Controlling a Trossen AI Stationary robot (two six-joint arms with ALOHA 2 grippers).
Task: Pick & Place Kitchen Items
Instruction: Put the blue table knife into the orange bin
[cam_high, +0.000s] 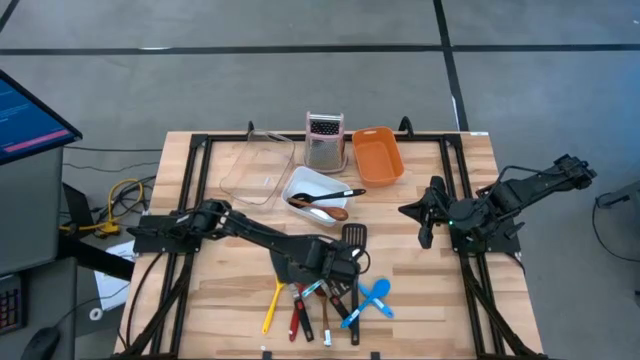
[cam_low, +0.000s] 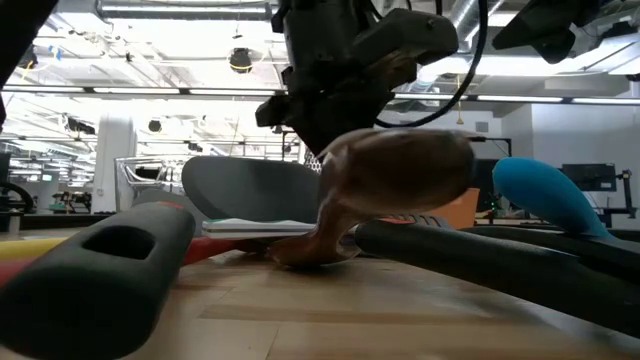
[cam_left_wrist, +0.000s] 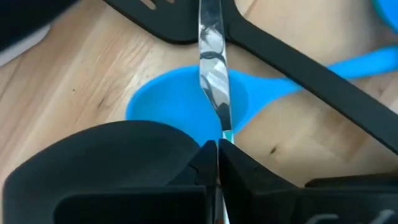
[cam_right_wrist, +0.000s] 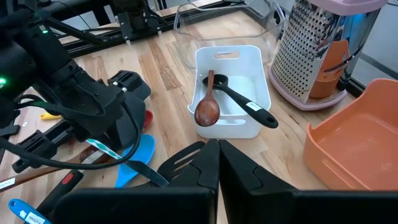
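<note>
Over smooth blue spoons, left claw clamps a thin shiny blade.

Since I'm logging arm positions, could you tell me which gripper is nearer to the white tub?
Left. The left gripper is over the utensil pile just in front of the white tub; the right gripper waits farther off to its right.

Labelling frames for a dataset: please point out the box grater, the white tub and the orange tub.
box grater (cam_high: 323, 141), high view, steel face.
white tub (cam_right_wrist: 258, 76), right wrist view, far side wall.
orange tub (cam_high: 383, 178), high view, near rim.
</note>
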